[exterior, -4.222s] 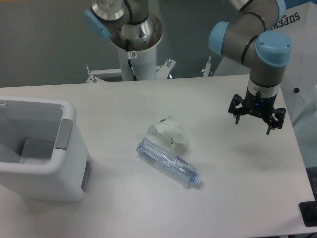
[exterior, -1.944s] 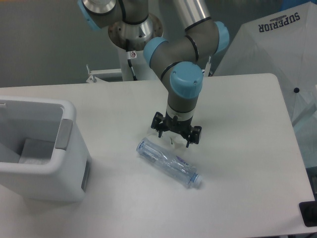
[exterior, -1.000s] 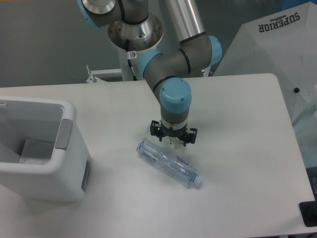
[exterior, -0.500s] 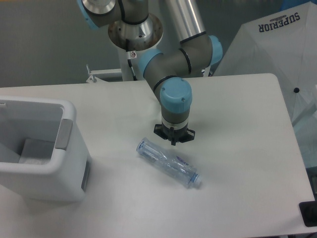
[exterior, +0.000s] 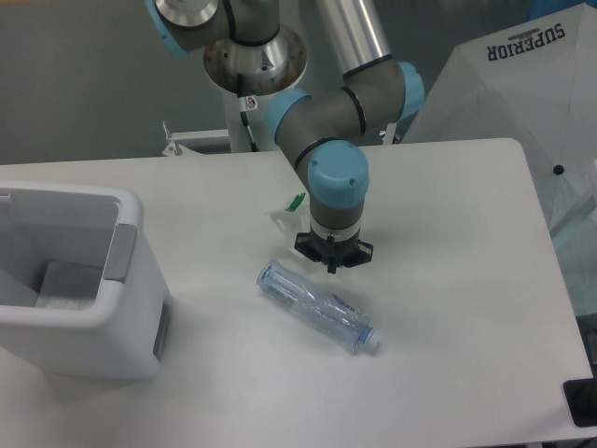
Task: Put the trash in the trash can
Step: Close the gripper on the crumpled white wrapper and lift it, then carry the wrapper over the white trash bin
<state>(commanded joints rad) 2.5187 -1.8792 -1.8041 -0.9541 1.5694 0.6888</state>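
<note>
Since half a second ago the gripper [exterior: 333, 261] has been lifting slightly and shifting right, its fingers drawn together on the crumpled paper wrapper [exterior: 285, 217], whose white edge and green mark are now poking out to the left of the wrist. Nearest the camera, the crushed clear bottle [exterior: 317, 306] is lying unmoved on the table [exterior: 448, 355], just in front of the gripper. The white trash can [exterior: 70, 280] is sitting at the left edge, well apart.
</note>
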